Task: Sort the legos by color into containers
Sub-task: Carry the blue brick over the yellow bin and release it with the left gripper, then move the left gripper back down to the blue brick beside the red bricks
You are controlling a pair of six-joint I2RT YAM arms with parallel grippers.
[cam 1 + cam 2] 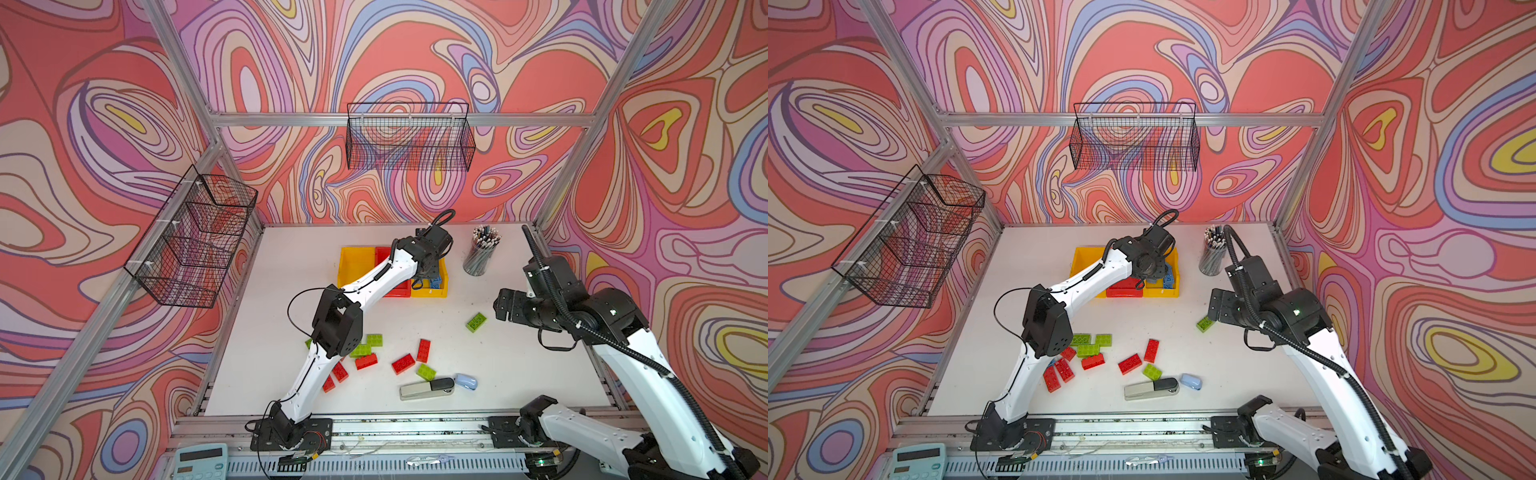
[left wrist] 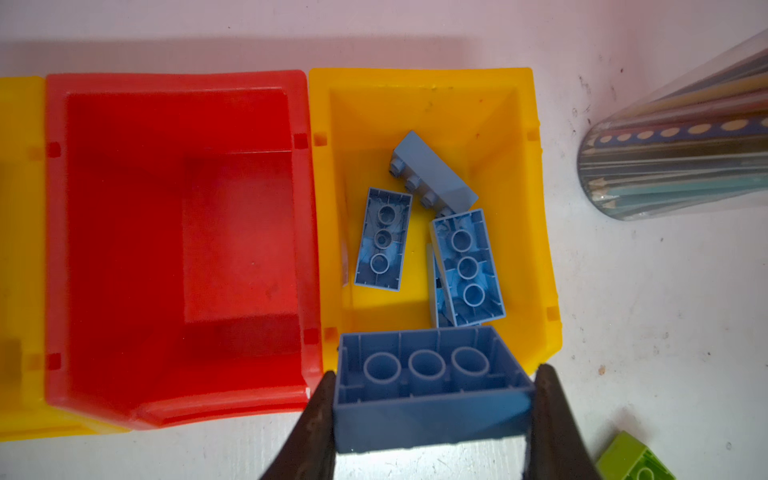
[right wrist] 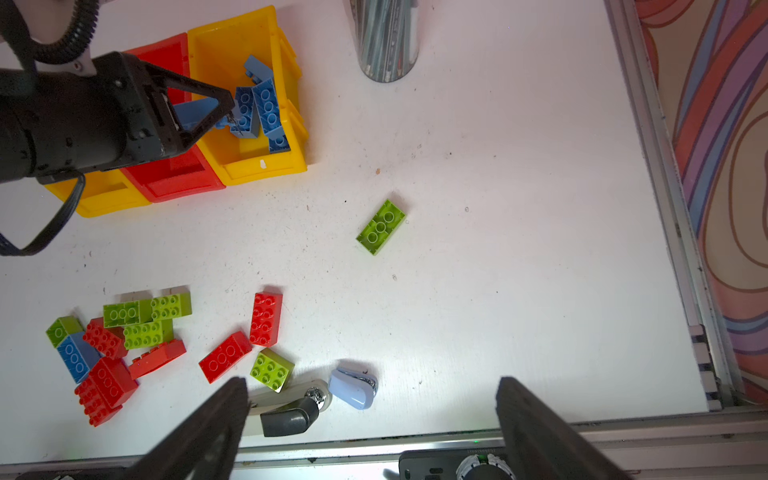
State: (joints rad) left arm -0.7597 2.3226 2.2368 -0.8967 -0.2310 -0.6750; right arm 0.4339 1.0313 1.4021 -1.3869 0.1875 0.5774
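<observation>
My left gripper (image 2: 436, 372) is shut on a blue lego (image 2: 428, 386), underside up, over the near edge of the right yellow container (image 2: 419, 77). Several blue legos (image 2: 382, 239) lie inside that container. The red container (image 2: 174, 81) beside it holds nothing, and another yellow container (image 1: 353, 262) stands on its other side. In a top view the left gripper (image 1: 428, 274) hangs over the containers. Red and green legos (image 3: 141, 328) lie scattered near the table's front, with one blue lego (image 3: 75, 357) among them. A lone green lego (image 1: 476, 322) sits next to my open right gripper (image 1: 500, 305), which holds nothing.
A grey-and-black stapler (image 1: 426, 388) and a small pale-blue item (image 1: 466, 381) lie near the front edge. A clear pencil cup (image 1: 480, 253) stands right of the containers. Wire baskets (image 1: 409, 137) hang on the back and left walls. A calculator (image 1: 199, 461) sits in front of the rail.
</observation>
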